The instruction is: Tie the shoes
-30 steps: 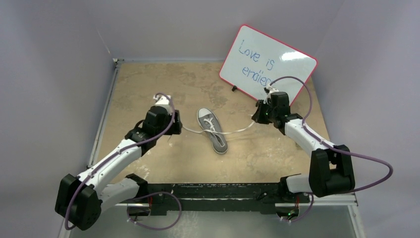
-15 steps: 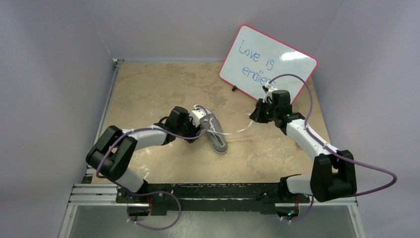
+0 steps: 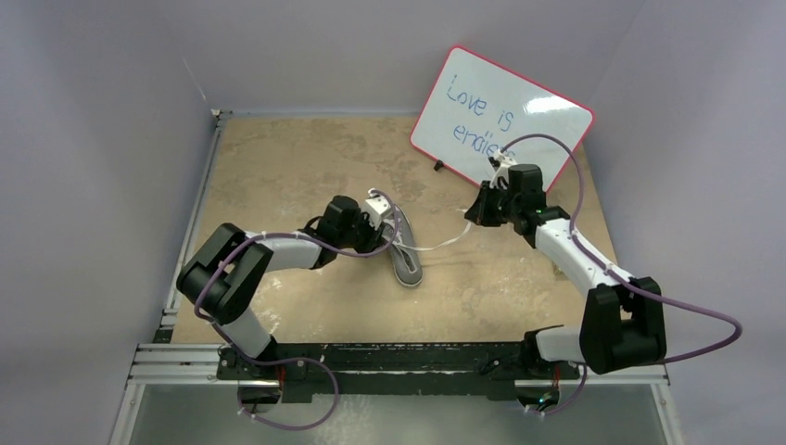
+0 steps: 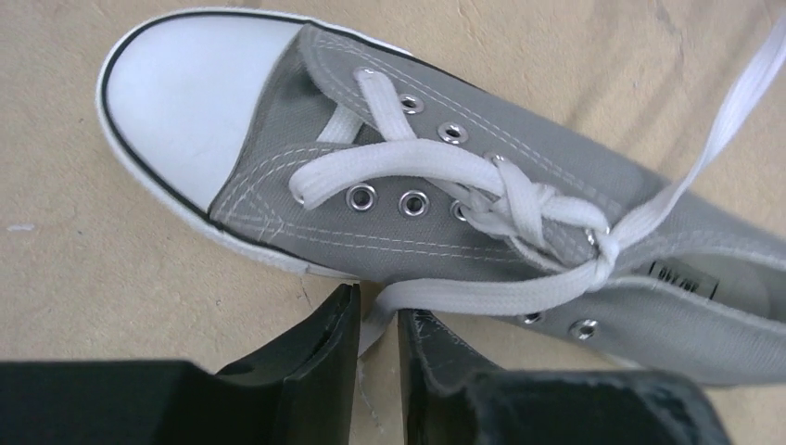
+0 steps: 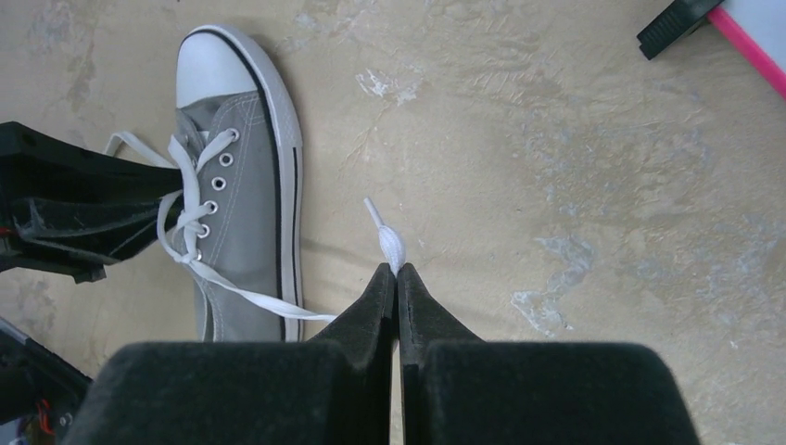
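A small grey sneaker [image 3: 405, 248] with a white toe cap lies mid-table, toe toward the back. In the left wrist view the shoe [image 4: 445, 167] fills the frame, its white laces crossed in one loose knot [image 4: 607, 246]. My left gripper [image 4: 378, 311] sits against the shoe's left side. Its jaws stand a narrow gap apart, with the left lace [image 4: 482, 292] running down into that gap. To the right of the shoe [image 5: 243, 213], my right gripper [image 5: 397, 271] is shut on the other lace, whose tip [image 5: 389, 243] pokes out past the fingertips. That lace [image 3: 440, 245] stretches from the shoe to the right gripper [image 3: 470, 215].
A pink-rimmed whiteboard [image 3: 500, 116] with blue writing leans at the back right, just behind the right wrist; its black foot [image 5: 675, 20] shows in the right wrist view. Grey walls enclose the tan table [image 3: 278, 158] on three sides.
The left arm swung in from the shoe's left side to its edge, and its jaws narrowed around the left lace. The right arm barely moved and kept its lace.
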`<state>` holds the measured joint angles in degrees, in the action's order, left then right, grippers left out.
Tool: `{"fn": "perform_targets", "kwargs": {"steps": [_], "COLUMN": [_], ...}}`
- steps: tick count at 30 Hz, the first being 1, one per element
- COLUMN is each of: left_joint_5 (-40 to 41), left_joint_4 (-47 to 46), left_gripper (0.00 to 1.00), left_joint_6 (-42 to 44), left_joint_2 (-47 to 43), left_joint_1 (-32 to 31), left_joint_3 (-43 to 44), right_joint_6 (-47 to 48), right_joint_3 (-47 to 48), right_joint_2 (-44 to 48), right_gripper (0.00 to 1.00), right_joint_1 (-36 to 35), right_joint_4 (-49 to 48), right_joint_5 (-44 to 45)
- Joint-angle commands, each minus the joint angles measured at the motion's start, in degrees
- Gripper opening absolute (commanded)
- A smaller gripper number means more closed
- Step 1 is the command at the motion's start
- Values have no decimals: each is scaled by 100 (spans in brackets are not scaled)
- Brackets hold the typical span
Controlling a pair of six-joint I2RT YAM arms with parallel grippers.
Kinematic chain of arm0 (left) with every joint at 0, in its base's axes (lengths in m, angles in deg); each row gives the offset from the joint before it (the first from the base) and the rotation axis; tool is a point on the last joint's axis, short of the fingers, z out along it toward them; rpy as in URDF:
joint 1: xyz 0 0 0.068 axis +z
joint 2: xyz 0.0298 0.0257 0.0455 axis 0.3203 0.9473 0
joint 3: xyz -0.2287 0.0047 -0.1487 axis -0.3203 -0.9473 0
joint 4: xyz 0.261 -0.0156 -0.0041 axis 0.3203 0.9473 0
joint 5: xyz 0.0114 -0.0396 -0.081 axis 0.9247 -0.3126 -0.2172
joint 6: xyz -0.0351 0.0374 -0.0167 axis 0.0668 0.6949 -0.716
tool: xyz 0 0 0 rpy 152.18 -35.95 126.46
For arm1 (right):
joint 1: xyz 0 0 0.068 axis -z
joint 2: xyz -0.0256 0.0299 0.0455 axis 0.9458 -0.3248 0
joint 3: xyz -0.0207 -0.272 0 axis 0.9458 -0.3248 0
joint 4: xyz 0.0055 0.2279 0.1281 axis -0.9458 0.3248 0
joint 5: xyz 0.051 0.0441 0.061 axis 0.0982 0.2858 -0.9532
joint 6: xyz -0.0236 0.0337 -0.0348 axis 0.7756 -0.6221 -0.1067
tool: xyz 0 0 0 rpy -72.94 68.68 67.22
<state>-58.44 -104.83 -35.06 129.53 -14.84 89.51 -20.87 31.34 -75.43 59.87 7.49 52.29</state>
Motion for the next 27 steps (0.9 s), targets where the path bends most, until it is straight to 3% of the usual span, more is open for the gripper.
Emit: {"fn": "perform_targets", "kwargs": {"steps": [1,4,8,19,27], "left_joint_5": [60,1,-133,-45,10], "left_joint_4": [-1117,-1081,-852,-327,-556], "left_gripper": [13,0,0,0,0], "left_joint_6": [-652,-903,-1100,-1826,-1772], "left_joint_2": [-25,17,-160,-1685,-1599], "left_joint_1": [1,22,54,48,38], "left_joint_3": [-68,72,60,-422,-44], "right_joint_6": [14,-18,-151,-318,-587], "right_joint_3": [190,87,-71,176,616], "right_joint_2": [-90,-63,106,511,321], "right_gripper": [0,0,0,0,0], "right_joint_1": [-138,-257,-263,-247,-244], "right_joint_4": [-144,-147,-96,640,626], "right_joint_5": [-350,-500,-572,-345,-824]}}
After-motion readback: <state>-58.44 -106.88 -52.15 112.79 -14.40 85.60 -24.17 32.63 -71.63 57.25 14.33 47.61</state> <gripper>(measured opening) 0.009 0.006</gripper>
